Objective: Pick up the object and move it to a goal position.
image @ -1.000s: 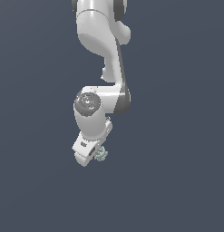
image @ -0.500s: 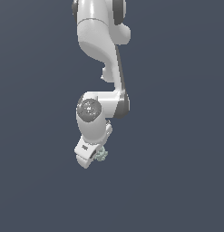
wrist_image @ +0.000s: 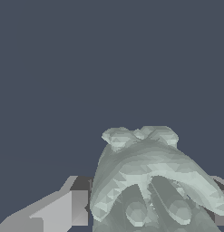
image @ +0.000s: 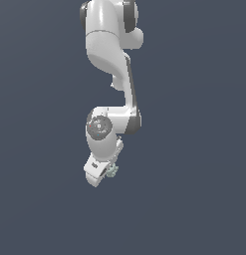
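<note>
The object is a tiny, bumpy, pale grey-green lump at the tip of the white arm's hand in the exterior view. My gripper is open around it, and it still rests on the dark floor. In the wrist view the object fills the lower part of the picture, lumpy and ridged, between the grey fingers. The hand body hides most of the fingers in the exterior view.
The white arm hangs down from the top of the exterior view, with its elbow joint just above the hand. All around lies a plain dark blue-grey ground.
The arm has stretched slightly, and the hand has drifted a little lower in the exterior view. There is still no grip on the object.
</note>
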Robot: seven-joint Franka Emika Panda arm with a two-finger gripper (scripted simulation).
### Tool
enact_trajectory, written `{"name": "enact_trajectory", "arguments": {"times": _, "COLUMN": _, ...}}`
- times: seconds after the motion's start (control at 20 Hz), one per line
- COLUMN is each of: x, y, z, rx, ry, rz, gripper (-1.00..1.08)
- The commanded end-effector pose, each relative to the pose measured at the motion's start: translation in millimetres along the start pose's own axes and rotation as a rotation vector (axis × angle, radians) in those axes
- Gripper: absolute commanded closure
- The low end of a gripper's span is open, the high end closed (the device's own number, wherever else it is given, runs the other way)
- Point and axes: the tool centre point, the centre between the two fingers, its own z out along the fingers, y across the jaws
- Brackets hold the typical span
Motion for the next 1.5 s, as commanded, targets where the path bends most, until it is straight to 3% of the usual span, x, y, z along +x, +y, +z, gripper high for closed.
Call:
{"name": "enact_trajectory", "arguments": {"times": 0.0, "x": 0, "y": 1, "z": -1, "rx": -0.001, "ry": 0.000, "rz": 0.000, "gripper": 1.08}}
{"name": "enact_trajectory", "arguments": {"times": 0.85, "x": 6, "y": -11, "z": -4, "rx": -0.001, "ry": 0.000, "rz": 0.000, "gripper": 1.08}}
{"name": "enact_trajectory", "arguments": {"times": 1.15, "x": 19, "y": -35, "z": -11, "rx": -0.001, "ry": 0.000, "rz": 0.000, "gripper": 1.08}}
{"name": "enact_trajectory", "arguments": {"times": 1.45, "x": 42, "y": -80, "z": -24, "rx": -0.001, "ry": -0.001, "rz": 0.000, "gripper": 1.08}}
